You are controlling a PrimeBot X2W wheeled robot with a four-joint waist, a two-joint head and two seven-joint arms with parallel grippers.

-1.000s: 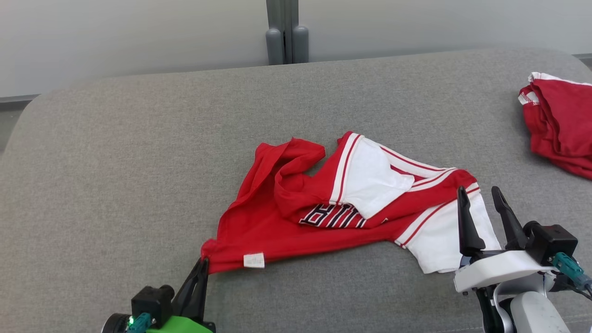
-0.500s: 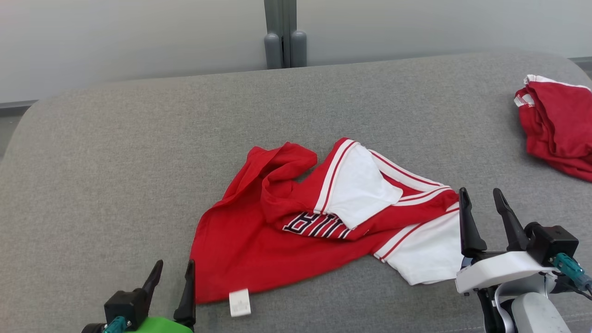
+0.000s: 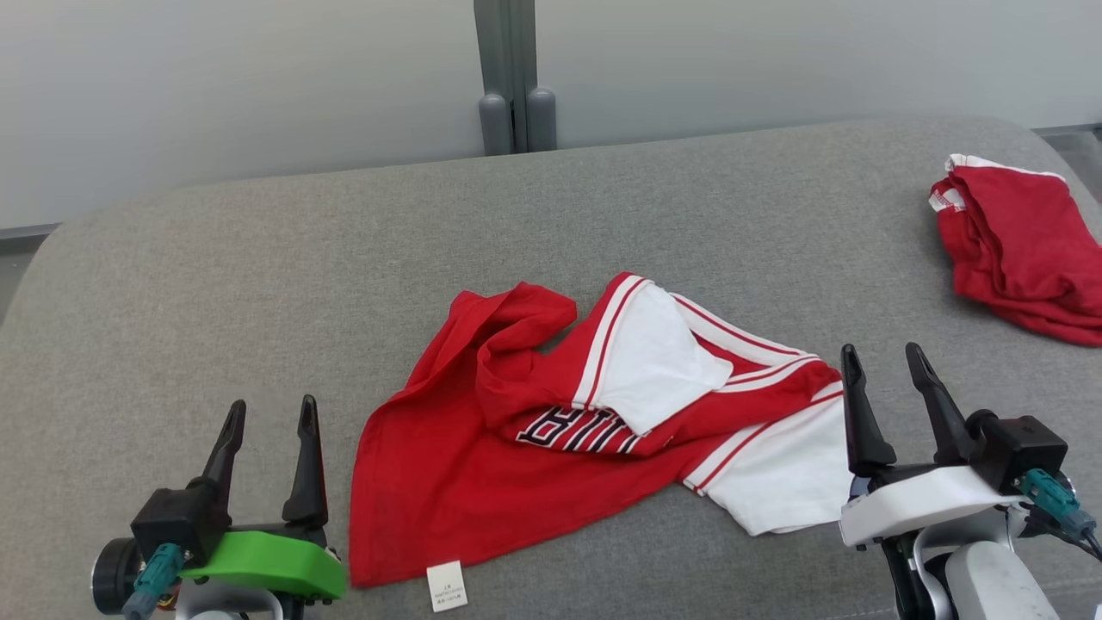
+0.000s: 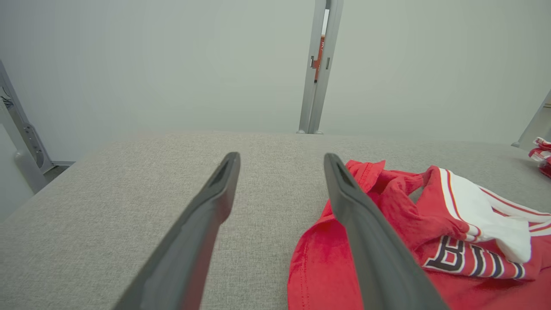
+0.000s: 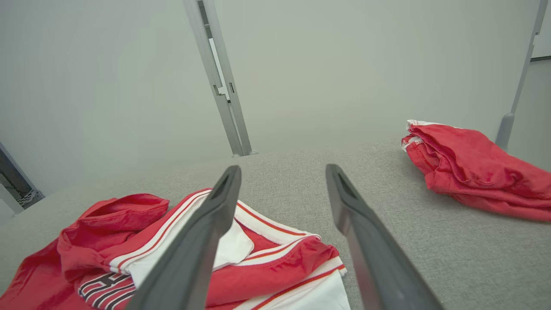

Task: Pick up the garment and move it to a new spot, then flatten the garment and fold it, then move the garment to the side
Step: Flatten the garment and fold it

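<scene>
A red and white garment (image 3: 551, 430) with dark lettering lies crumpled on the grey cushion, its white tag (image 3: 447, 586) at the near corner. My left gripper (image 3: 269, 415) stands open just left of its near-left corner, holding nothing; the left wrist view shows the garment (image 4: 413, 241) to the right of the fingers (image 4: 366, 232). At the garment's right end, beside the white sleeve, my right gripper (image 3: 883, 362) is open and empty. From the right wrist, the garment (image 5: 181, 254) appears low and to the left.
A second red garment (image 3: 1016, 241) lies bunched at the far right of the grey cushion (image 3: 258, 284), also seen as a red garment (image 5: 473, 168) in the right wrist view. A grey post (image 3: 510, 77) and pale wall panels stand behind the cushion.
My left gripper let go of the garment's near-left corner, opened and moved away to the left. The corner dropped flat onto the cushion. The camera has tilted slightly.
</scene>
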